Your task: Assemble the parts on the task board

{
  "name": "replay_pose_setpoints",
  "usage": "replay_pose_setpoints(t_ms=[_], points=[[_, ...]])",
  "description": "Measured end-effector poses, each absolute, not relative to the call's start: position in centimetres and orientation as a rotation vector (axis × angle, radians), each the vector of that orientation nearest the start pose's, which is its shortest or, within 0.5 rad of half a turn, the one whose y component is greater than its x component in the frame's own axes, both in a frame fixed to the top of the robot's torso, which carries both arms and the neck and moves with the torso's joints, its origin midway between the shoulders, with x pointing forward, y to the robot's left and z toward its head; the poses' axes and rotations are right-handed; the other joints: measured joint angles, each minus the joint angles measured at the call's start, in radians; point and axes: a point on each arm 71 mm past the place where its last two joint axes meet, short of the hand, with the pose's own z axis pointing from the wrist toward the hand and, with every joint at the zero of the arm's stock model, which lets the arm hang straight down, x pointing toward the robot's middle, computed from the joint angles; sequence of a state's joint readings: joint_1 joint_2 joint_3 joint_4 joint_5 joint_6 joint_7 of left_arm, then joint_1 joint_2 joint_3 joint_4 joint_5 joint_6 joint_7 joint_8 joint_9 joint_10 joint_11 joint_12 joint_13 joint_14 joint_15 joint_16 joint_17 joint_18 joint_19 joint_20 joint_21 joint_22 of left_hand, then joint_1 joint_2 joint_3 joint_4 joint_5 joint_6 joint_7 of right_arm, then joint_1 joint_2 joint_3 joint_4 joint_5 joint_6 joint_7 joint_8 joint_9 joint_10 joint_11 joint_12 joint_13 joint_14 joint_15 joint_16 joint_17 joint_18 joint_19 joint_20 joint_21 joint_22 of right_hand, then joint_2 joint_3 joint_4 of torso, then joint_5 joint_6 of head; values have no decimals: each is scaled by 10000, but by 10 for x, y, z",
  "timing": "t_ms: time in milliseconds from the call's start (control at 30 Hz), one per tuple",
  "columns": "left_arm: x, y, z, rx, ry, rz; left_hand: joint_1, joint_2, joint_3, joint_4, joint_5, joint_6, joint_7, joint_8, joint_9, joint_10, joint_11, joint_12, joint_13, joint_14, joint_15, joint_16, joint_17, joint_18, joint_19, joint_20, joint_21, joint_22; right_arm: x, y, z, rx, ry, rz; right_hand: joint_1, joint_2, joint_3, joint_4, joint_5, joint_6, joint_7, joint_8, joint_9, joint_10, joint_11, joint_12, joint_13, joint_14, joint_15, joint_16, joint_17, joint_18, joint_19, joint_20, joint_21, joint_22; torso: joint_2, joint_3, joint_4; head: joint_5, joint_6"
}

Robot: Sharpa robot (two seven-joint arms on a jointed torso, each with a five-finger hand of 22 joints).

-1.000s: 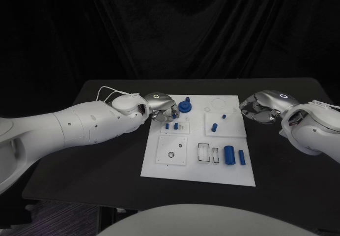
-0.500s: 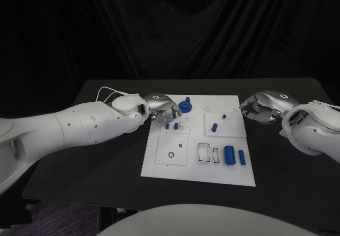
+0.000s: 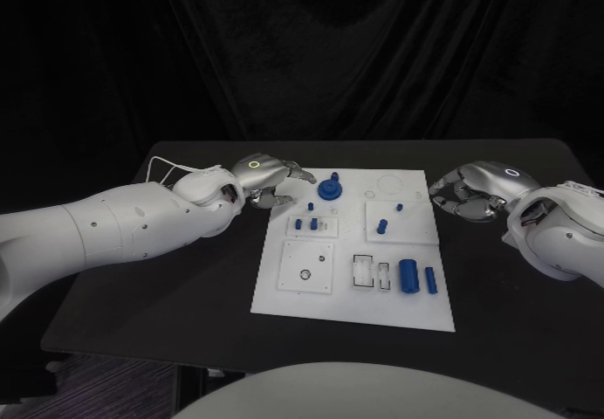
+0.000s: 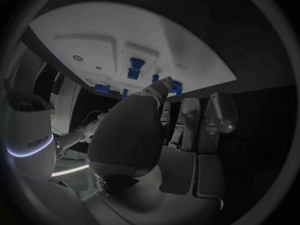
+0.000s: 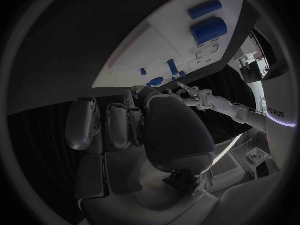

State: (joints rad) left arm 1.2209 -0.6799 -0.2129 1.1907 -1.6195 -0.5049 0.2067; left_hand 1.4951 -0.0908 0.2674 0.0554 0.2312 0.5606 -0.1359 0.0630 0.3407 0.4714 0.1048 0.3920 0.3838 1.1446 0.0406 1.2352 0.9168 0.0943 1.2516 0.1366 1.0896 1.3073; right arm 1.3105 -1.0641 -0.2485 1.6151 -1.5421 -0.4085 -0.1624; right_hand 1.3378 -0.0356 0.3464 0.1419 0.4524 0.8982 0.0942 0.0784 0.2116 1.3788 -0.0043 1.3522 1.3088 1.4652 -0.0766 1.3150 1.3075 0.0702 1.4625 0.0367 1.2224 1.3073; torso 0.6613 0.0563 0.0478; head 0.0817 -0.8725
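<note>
The white task board point(image 3: 390, 301) lies mid-table. Near its far edge stands a blue round knobbed part point(image 3: 330, 188). Two small blue pegs point(image 3: 305, 224) stand in a plate below it, and more pegs point(image 3: 380, 227) stand to the right. A thick blue cylinder point(image 3: 407, 274) and a thin one point(image 3: 429, 279) lie near the board's right front. My left hand point(image 3: 262, 179) hovers by the board's far left corner, fingers apart and holding nothing, as its palm point(image 4: 156, 135) also shows. My right hand point(image 3: 469, 194) hangs off the right edge, loosely bent, with nothing in it.
A small black ring point(image 3: 304, 276) sits in the square plate at the board's left front. Two narrow slots point(image 3: 362, 271) lie beside the thick cylinder. Black table point(image 3: 188, 288) surrounds the board on both sides.
My left hand has drawn back from over the pegs and the round part to the board's far left corner, and its fingers have spread. The right hand has barely moved.
</note>
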Motion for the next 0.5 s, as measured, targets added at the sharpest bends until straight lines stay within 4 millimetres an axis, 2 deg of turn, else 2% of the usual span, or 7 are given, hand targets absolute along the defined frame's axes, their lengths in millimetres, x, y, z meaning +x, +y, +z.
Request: replay_pose_setpoints(t_ms=[100, 167, 200, 233, 267, 333, 500], points=[[507, 214, -229, 5211, 14270, -6259, -118, 118, -239, 171, -19, 98, 97, 67, -14, -1038, -113, 763, 213, -1585, -100, -1171, -1666, 386, -1212, -44, -1771, 0, 455, -286, -188, -1795, 16513, 4185, 37, -36, 221, -21, -207, -208, 96, -100, -78, -1100, 77, -1119, -415, -8, 97, -233, 0, -1, -150, 91, -353, 0, 4, -5, -1, 20, 0], [504, 224, -226, 5040, 13951, -6226, -348, 348, -353, 520, 234, 359, 198, 105, -38, -1194, -217, 1346, 236, -3029, -140, -2418, -2493, 687, -3293, -25, -4424, -145, 457, -283, -181, -1860, 16360, 4364, 85, -163, 312, -22, -329, -343, 95, -108, -122, -2010, 116, -1962, -1003, 11, 119, -256, 0, -1, -173, 100, -444, 0, 5, -12, -1, 65, 0], [503, 228, -225, 4951, 13861, -6225, -415, 397, -302, 621, 406, 511, 350, 105, -66, -1071, -218, 1578, 154, -3813, 6, -3375, -2934, 686, -4171, 34, -5272, -287, 458, -282, -178, -1895, 16298, 4450, 80, -269, 391, -25, -468, -417, 162, -108, -143, -2993, 168, -2863, -1697, 14, 204, -301, 0, -1, -217, 144, -556, 0, 5, -14, -4, 83, 0], [502, 230, -224, 4920, 13835, -6232, -423, 405, -289, 635, 430, 540, 379, 105, -73, -1052, -216, 1617, 129, -3973, 36, -3586, -3031, 686, -4354, 50, -5438, -314, 458, -281, -177, -1908, 16277, 4478, 80, -290, 401, -12, -516, -432, 177, -108, -149, -3401, 195, -3254, -1989, -1, 217, -309, 0, -1, -227, 154, -585, 0, 7, -17, -7, 107, 0], [500, 234, -223, 4766, 13750, -6274, -559, 423, -279, 747, 446, 656, 553, 73, -117, -1019, -168, 1699, -50, -5056, 389, -4725, -3496, 643, -5417, 167, -6244, -529, 459, -279, -173, -1975, 16188, 4600, 80, -290, 401, -12, -519, -432, 178, -108, -149, -3471, 203, -3322, -2047, -1, 217, -309, 0, -1, -227, 154, -585, 0, 7, -18, -10, 111, 0], [497, 241, -221, 4471, 13675, -6406, -930, 571, -282, 1143, 706, 996, 925, 66, -190, -1129, 18, 1724, -448, -6546, 953, -6366, -4266, 182, -7077, 372, -7652, -1104, 461, -275, -168, -2087, 16076, 4782, 207, -417, 529, -55, -709, -574, 216, -109, -186, -5052, 287, -4866, -3219, 13, 274, -505, -144, -1, -363, 234, -904, 0, 10, -21, -23, 124, 0], [490, 261, -216, 3055, 13735, -7210, -1075, 638, -349, 2124, 849, 1413, 1392, 11, -577, -1616, 127, 1294, -1751, -8238, 1155, -9274, -6230, 127, -8745, 397, -9702, -2486, 463, -262, -161, -2462, 15966, 5288, 542, -751, 859, -360, -656, -593, 233, -108, -186, -6219, 611, -6868, -4845, 6, 540, -734, -354, 93, -565, 422, -1348, 0, -1, -42, -8, -28, 0]])
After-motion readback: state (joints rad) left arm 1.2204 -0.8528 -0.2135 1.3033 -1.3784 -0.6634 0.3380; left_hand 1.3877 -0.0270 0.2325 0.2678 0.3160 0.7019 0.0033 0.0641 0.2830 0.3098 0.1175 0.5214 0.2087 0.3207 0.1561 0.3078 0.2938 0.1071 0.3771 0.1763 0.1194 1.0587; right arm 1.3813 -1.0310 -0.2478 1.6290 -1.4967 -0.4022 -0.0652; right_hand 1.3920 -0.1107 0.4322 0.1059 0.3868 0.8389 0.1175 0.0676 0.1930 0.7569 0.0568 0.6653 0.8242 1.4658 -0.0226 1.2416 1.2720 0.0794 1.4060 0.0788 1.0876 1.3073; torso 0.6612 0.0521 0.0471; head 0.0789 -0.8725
